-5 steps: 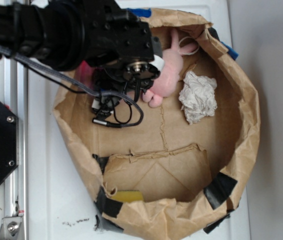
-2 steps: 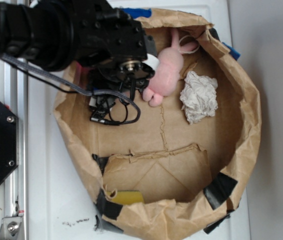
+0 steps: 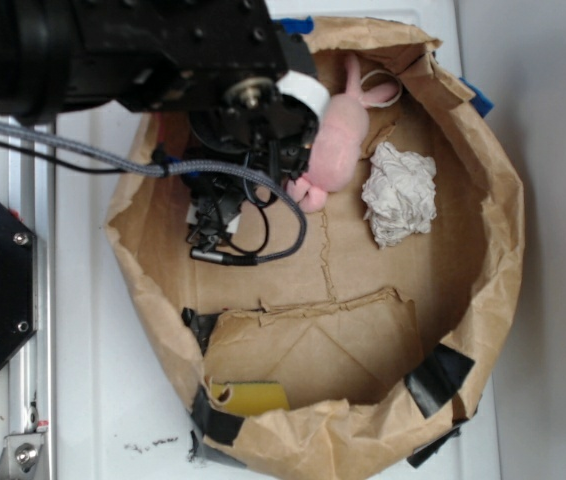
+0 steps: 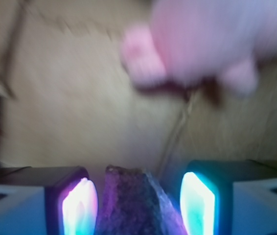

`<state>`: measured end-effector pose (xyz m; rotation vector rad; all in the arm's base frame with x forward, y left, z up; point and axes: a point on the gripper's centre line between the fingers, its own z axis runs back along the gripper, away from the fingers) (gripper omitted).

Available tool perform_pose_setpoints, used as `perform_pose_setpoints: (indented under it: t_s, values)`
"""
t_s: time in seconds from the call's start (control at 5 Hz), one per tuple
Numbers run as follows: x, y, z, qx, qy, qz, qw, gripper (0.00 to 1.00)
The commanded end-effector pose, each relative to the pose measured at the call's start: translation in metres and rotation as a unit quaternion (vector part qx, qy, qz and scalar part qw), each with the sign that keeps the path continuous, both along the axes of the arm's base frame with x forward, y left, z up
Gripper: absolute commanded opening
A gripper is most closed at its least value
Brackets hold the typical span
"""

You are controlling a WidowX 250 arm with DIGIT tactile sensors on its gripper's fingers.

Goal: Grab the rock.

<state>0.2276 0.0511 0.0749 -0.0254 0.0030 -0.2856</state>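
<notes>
One rock [image 4: 138, 203], one pink plush toy [image 3: 335, 140], one crumpled whitish paper ball [image 3: 399, 193] and one yellow block [image 3: 248, 397] are what I count inside the shallow brown paper bag [image 3: 503, 250], which sits on the white counter [image 3: 93, 400]. The rock is dark and rough, with a pitted, grainy face and an angular top edge, tinted purple by the glow of the pads. It sits right between the two fingers [image 4: 77, 208] of the pincer [image 4: 139, 205], low in the wrist view; the fingers stand apart with the stone in the gap, a pad against each side, so they are clamped on it. The plush toy lies just beyond (blurred in the close view), beside the black arm [image 3: 113, 50]. From overhead the rock itself is hidden under the arm. Black tape patches [image 3: 441, 378] hold the bag's rim. No writing or label can be read anywhere.
</notes>
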Motion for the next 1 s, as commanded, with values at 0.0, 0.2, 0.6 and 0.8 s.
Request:
perform_pose_setpoints:
  t_s: [0.0, 0.2, 0.6, 0.8]
  values:
    - [0.027, -0.032, 0.054, -0.025, -0.095, 0.002, 0.995, 0.0]
    - [0.035, -0.045, 0.076, -0.037, -0.11, 0.014, 0.993, 0.0]
    - [0.04, -0.051, 0.087, -0.065, -0.085, 0.019, 0.994, 0.0]
    - [0.037, -0.054, 0.087, -0.046, -0.072, 0.012, 0.996, 0.0]
